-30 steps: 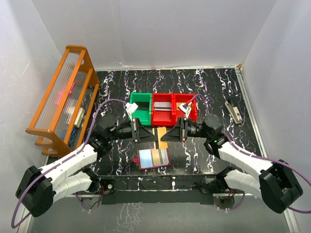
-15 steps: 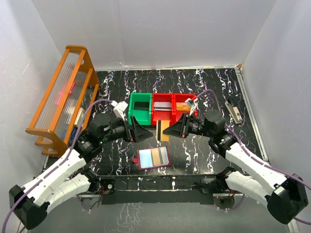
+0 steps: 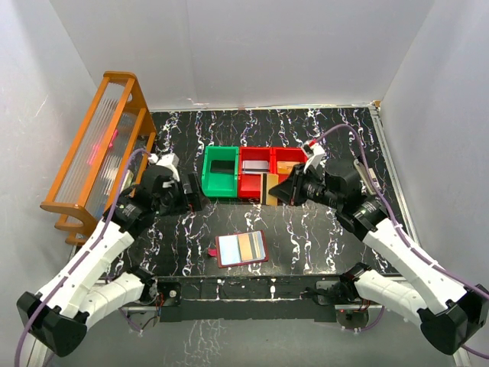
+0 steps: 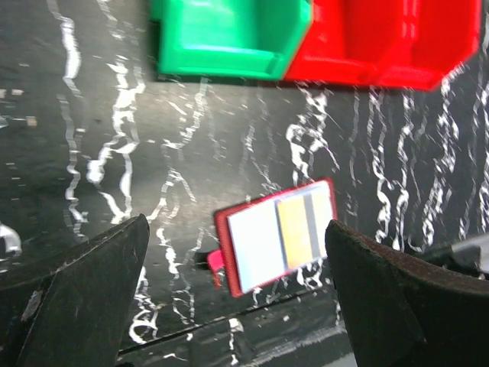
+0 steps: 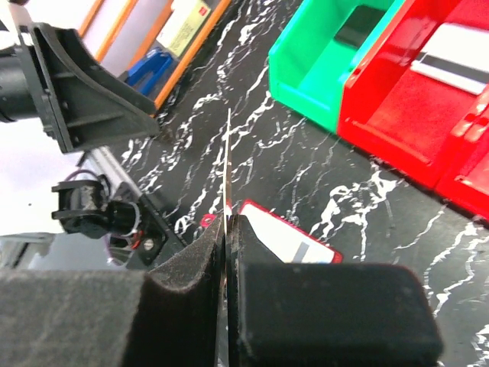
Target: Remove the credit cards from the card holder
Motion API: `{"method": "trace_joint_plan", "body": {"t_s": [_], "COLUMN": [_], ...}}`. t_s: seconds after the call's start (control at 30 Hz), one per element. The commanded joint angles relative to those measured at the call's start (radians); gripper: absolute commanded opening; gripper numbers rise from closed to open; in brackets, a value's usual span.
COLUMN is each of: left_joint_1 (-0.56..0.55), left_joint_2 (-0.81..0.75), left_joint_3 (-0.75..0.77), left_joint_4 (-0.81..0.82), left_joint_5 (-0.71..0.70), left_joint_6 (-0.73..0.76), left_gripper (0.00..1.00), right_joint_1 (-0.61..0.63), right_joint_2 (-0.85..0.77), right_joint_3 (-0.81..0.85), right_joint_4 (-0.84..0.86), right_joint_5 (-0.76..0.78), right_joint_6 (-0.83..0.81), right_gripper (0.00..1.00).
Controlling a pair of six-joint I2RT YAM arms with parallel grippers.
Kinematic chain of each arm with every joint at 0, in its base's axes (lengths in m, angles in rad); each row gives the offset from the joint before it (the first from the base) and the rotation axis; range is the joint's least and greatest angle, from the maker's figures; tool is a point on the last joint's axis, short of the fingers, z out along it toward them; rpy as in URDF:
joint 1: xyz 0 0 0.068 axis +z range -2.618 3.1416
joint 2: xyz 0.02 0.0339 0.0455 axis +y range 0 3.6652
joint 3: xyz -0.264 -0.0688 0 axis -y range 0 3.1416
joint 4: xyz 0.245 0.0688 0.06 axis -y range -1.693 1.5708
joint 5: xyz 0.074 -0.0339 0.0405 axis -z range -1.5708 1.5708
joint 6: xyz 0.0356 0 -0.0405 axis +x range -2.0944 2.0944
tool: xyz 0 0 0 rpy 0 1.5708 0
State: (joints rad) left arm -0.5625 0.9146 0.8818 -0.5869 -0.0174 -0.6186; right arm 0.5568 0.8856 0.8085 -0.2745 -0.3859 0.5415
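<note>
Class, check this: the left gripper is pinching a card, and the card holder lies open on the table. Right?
No. The right gripper pinches the card, as the right wrist view shows; the left gripper is open and empty. The card holder does lie open.

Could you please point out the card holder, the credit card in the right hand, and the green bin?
card holder [image 4: 252,248], left wrist view, pale plastic sleeve.
credit card [image 3: 266,189], top external view, flat face.
green bin [image 3: 220,189], top external view, front wall.
</note>
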Motion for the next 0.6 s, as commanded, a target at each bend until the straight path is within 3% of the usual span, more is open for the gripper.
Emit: {"method": "trace_joint_plan", "body": {"t_s": [0.0, 0.2, 0.33, 0.5, 0.57], "left_joint_1": [0.126, 0.177, 0.221, 0.231, 0.23], "left_joint_2": [-0.026, 0.0, 0.025, -0.014, -0.065], "left_joint_3": [0.039, 0.07, 0.089, 0.011, -0.03], "left_joint_4": [-0.066, -0.096, -0.098, -0.007, 0.032], "left_joint_5": [0.016, 0.029, 0.035, 0.069, 0.091], "left_joint_6": [0.096, 0.191, 0.268, 0.284, 0.298], "left_gripper": [0.99, 0.98, 0.99, 0.99, 0.99], "right_joint_1": [0.015, 0.06, 0.16, 0.219, 0.202], "right_joint_2": [0.025, 0.043, 0.101, 0.203, 0.246], "right_joint_3": [0.098, 0.129, 0.168, 0.213, 0.214], "right_joint_4": [-0.094, -0.109, -0.142, -0.187, -0.173], "right_joint_5": [0.09, 0.181, 0.304, 0.506, 0.505], "right_joint_6": [-0.137, -0.198, -0.257, -0.378, -0.424], "right_gripper": [0.0, 0.0, 0.0, 0.0, 0.0]}}
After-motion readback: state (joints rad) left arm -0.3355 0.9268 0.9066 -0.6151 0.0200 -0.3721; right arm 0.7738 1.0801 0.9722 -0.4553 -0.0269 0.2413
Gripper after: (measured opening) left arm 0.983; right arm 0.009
